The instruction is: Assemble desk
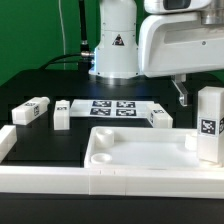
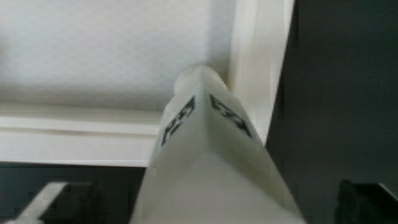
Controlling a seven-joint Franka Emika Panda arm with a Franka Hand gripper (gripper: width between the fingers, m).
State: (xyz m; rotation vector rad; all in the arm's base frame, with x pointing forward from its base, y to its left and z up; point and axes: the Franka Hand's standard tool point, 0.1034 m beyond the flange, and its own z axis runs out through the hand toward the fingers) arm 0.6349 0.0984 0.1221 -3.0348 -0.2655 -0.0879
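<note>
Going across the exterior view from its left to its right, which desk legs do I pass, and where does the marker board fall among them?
Leftmost leg → second leg → third leg → marker board → fourth leg → upright leg at the exterior view's right edge.

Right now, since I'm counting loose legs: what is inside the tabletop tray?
The tabletop looks bare inside except an upright leg at its corner on the exterior view's right. The floor under that leg is covered, so its seating cannot be seen.
</note>
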